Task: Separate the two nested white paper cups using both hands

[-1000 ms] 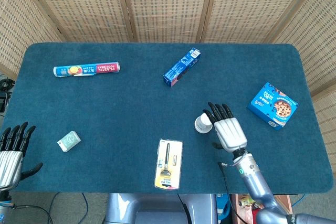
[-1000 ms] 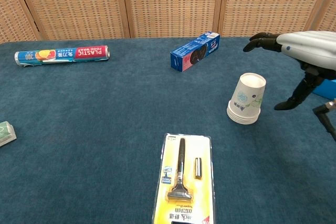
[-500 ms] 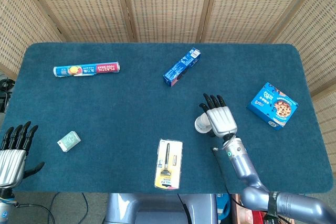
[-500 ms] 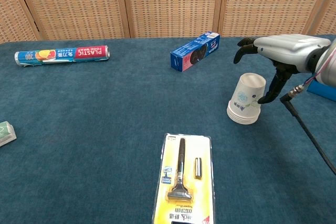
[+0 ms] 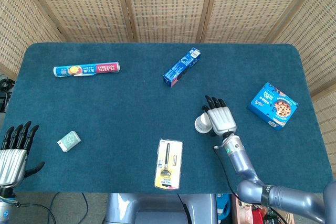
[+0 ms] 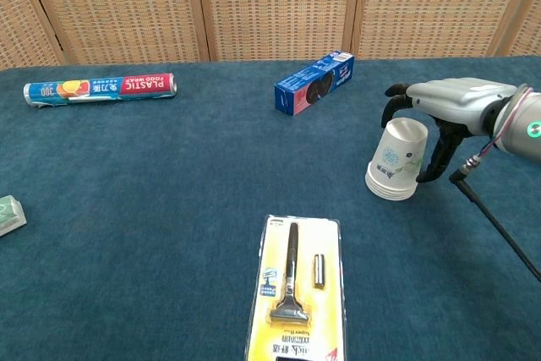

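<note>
My table (image 5: 105, 129), covered in dark teal felt-like cloth, is backed by a folding screen (image 5: 168, 3) of woven cane panels in light wooden frames, under even, probably diffuse indoor light.

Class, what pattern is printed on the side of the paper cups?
A green and blue floral print on the white paper cups, clearest in the chest view.

Right hand (image 5: 221, 120) over white paper cups (image 5: 202, 125), left hand (image 5: 13, 152) spread at table (image 5: 131, 108) edge
</note>
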Robot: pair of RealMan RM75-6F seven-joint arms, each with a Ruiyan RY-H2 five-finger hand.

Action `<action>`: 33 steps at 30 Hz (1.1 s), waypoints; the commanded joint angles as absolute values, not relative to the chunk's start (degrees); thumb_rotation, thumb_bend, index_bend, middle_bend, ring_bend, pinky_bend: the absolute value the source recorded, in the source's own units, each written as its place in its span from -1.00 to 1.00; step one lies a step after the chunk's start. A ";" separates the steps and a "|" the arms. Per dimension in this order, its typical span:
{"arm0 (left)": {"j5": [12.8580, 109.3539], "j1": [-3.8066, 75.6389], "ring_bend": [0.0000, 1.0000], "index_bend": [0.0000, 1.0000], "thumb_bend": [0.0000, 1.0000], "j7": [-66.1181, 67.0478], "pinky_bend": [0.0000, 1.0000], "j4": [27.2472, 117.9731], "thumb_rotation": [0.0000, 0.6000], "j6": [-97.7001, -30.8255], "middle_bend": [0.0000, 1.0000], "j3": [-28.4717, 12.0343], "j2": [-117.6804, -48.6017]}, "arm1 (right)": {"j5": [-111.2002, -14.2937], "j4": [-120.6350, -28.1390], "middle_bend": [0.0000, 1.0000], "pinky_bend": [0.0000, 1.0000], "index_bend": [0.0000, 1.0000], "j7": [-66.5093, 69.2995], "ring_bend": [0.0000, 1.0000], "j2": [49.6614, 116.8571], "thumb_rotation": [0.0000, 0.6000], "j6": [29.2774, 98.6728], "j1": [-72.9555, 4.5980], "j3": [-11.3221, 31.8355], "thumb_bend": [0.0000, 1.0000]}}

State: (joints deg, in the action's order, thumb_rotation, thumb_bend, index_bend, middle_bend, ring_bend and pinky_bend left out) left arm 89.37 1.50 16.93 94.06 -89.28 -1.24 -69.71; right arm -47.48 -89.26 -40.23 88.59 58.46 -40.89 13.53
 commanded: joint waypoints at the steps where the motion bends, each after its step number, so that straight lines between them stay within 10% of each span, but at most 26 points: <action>1: 89.45 1.48 -1.00 -1.00 -0.72 17.07 -1.00 94.17 1.00 -89.48 -1.00 -1.27 -69.71 | -47.28 -89.05 -0.77 -0.63 -0.39 -40.34 -1.00 89.05 1.00 59.12 -41.14 13.11 -0.78; 20: 90.57 1.41 -1.00 -1.00 -0.72 16.76 -1.00 93.72 1.00 -90.40 -1.00 -0.97 -69.94 | -52.75 -84.48 0.12 0.29 0.40 -35.75 -0.18 92.35 1.00 62.50 -40.99 11.01 -0.53; 33: 90.51 2.18 -1.00 -1.00 -0.72 15.31 -1.00 94.44 1.00 -89.25 -1.00 -1.03 -70.04 | -56.50 -91.67 0.31 0.44 0.58 -27.01 0.02 88.36 1.00 66.04 -38.61 14.37 -0.51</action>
